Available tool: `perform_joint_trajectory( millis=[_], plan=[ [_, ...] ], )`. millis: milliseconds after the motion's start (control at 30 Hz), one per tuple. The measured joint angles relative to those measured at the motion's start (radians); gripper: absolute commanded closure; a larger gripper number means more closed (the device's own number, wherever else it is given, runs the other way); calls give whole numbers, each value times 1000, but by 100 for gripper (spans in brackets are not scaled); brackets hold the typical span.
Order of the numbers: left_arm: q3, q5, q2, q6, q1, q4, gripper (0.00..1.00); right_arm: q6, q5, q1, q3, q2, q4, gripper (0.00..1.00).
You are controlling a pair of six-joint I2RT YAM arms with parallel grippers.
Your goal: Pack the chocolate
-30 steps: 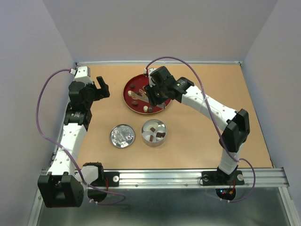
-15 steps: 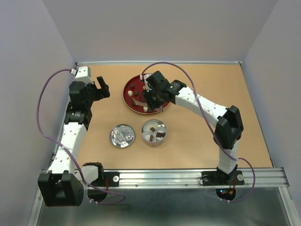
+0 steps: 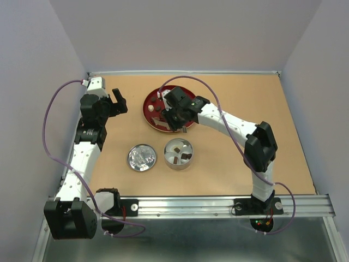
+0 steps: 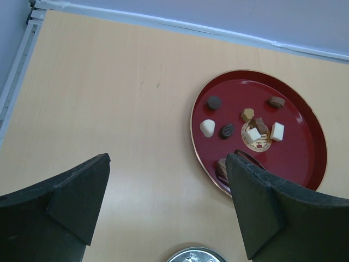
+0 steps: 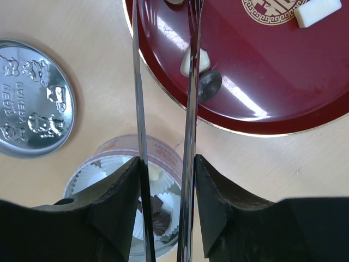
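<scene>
The chocolate is several small dark, brown and cream pieces (image 4: 227,131) on a red plate (image 4: 305,164). The plate also shows in the top view (image 3: 147,103). My right gripper (image 3: 175,117) hovers over the plate's near part, shut on long metal tongs (image 5: 190,109). The tong arms reach over a cream piece (image 5: 197,60) and a dark round piece (image 5: 210,83) by the plate's rim; their tips run out of view. The round tin (image 3: 178,154) holds white paper cups and a few pieces (image 5: 158,215). My left gripper (image 4: 166,164) is open and empty, left of the plate.
The tin's embossed silver lid (image 3: 142,157) lies flat left of the tin, and also shows in the right wrist view (image 5: 32,98). Grey walls close off the table at the back and both sides. A metal rail runs along the near edge.
My right arm has come down over the plate, carrying the tongs. The left arm, the tin and the lid have not moved.
</scene>
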Motion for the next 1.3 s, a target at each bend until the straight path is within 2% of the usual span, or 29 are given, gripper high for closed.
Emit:
perform_joint_trajectory(
  millis=[267,400,600,933,1300],
  plan=[
    [0,0,0,0,0,0,1,-15,25,7,0,3,0,59],
    [0,0,1,0,0,0,1,-19,34,7,0,14,0,67],
    [0,0,1,0,0,0,1,-26,44,11,0,30,0,73],
    [0,0,1,0,0,0,1,-23,47,12,-5,-24,-8,73],
    [0,0,1,0,0,0,1,21,-22,12,-41,-244,-52,73]
  ],
)
